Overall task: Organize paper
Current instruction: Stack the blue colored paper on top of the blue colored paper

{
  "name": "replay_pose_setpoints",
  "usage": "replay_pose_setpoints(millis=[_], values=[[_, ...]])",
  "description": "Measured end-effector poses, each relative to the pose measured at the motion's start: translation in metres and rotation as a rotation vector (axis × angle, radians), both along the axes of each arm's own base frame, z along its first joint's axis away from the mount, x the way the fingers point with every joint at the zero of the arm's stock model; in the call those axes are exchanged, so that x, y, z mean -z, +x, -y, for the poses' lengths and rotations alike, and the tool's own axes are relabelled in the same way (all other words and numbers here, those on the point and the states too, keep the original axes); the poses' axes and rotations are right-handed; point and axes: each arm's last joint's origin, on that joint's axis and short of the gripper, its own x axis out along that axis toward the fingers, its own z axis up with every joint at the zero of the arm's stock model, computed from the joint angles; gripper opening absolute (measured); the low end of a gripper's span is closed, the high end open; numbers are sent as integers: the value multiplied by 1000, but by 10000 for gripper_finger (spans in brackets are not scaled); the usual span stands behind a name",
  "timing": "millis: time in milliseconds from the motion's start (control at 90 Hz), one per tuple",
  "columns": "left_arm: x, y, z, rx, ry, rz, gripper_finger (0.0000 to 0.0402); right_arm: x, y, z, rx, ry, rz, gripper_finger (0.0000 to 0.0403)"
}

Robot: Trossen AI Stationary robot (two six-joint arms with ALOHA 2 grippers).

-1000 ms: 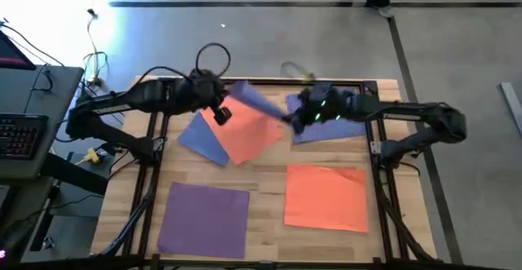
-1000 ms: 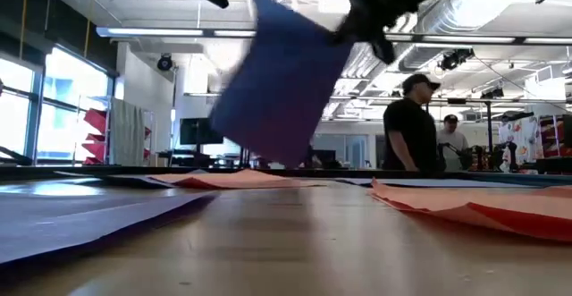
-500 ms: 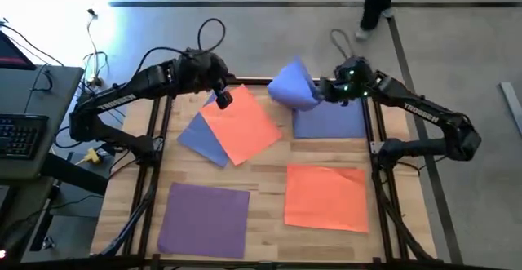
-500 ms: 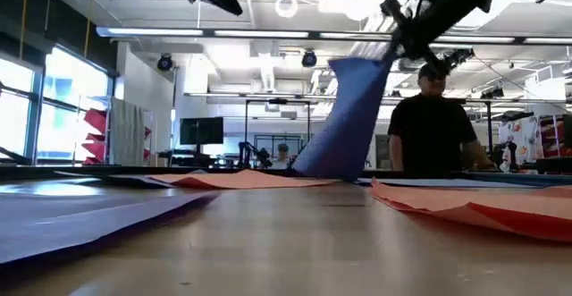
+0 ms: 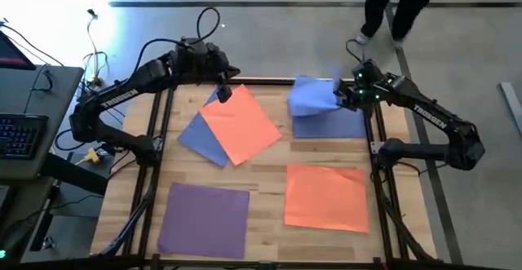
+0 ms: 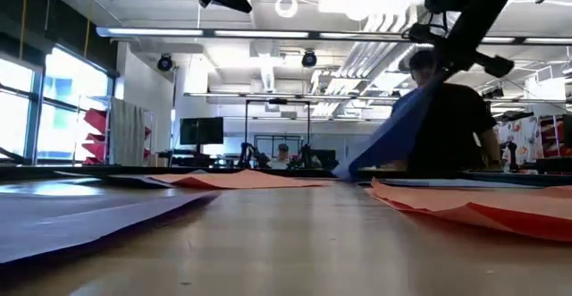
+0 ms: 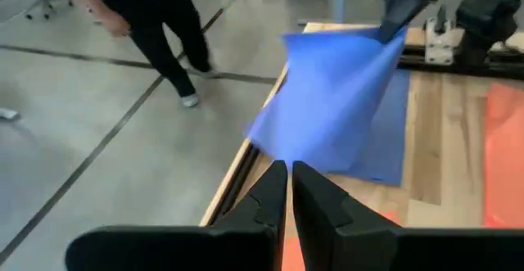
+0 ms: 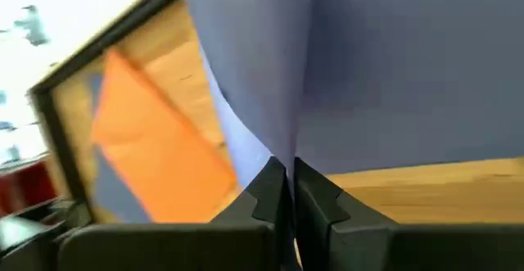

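One blue sheet [image 5: 313, 97], clamped in the right gripper [image 5: 341, 97], has swung from mid-surface to droop over the blue sheet lying at the far right [image 5: 342, 125], so stacking looks close; left gripper [image 5: 218, 82] hangs shut, empty.

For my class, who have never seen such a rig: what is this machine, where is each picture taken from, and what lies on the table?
Two dark robot arms work at a wooden table. One picture looks straight down, one looks level across the tabletop, and two come from cameras on the wrists. Flat sheets lie there: a purple sheet, an orange sheet, a tilted orange sheet over a blue one. The right gripper pinches a lifted blue paper sheet above another blue sheet. The left gripper is shut, empty, over the far edge.
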Motion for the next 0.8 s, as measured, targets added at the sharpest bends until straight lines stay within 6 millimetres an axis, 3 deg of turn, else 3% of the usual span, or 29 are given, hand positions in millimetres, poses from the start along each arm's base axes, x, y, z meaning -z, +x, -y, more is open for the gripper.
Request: replay_pose_setpoints(millis=[178,400,800], values=[[4,7,-7,-5,2,11,0,9,-9,2,-91,87,-66,0],[4,12,-8,45,-37,62,0,1,1,11,-339,46,214,0],[2,13,-9,39,-25,85,0,20,-21,17,-158,124,-159,0]])
